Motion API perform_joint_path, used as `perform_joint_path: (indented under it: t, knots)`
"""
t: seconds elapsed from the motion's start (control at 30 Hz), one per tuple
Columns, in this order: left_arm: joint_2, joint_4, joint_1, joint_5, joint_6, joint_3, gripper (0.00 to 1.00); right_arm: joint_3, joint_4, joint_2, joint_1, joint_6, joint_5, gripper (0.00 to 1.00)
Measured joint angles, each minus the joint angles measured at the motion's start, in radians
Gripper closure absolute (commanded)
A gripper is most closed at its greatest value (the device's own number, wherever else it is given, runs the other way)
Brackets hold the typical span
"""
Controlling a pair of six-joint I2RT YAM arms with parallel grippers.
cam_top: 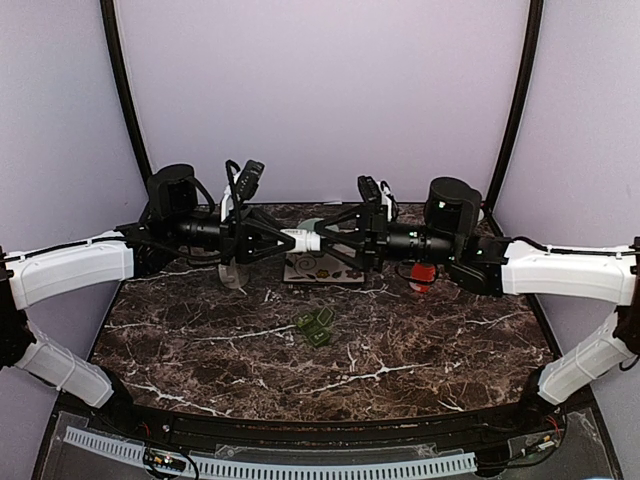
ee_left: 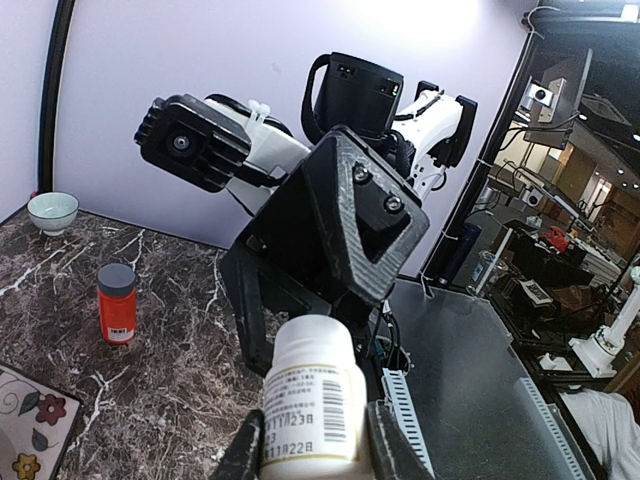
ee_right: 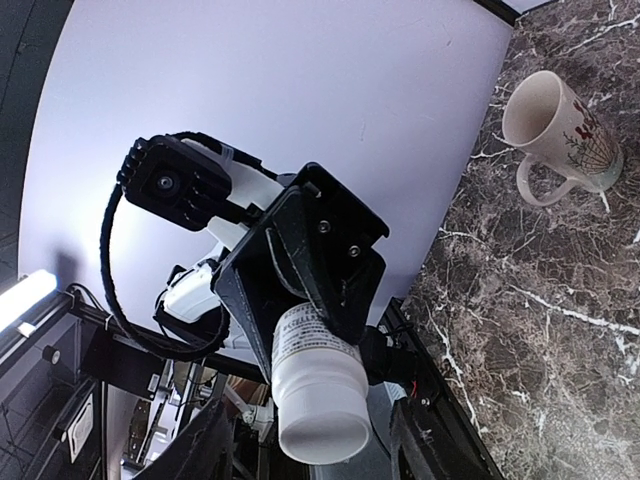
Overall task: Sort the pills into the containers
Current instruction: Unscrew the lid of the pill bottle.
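white pill bottle (ee_left: 310, 400) is up in the air btwn both arms. left end effector (ee_left: 320, 452) pinches its labelled body. right end effector (ee_right: 315, 442) is spread round the cap (ee_right: 320, 425), not clamped afaict. bottle looks light, stiff, smooth; take the cap by its sides. green pill box (cam_top: 315, 326) lies mid-counter (cam_top: 200, 350); small, prob slides easily.

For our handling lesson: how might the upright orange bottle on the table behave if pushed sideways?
The orange bottle stands taller than wide, so a high push would probably tip it. Round-bodied, it would likely roll once down. The table looks polished, so a low push may slide it.
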Motion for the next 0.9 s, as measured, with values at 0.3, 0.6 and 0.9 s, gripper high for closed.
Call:
perform_joint_path:
  t: [0.3, 0.6, 0.9]
  knots:
    - [0.003, 0.0, 0.0, 0.0, 0.006, 0.0, 1.0, 0.014, -0.002, 0.027, 0.027, -0.003, -0.005, 0.55]
    - [0.005, 0.0, 0.0, 0.002, 0.007, 0.001, 1.0, 0.033, -0.051, 0.029, 0.029, -0.043, 0.004, 0.77]
    - [0.005, 0.006, 0.004, 0.016, 0.004, 0.001, 1.0, 0.092, -0.158, 0.031, 0.028, -0.204, -0.007, 0.91]
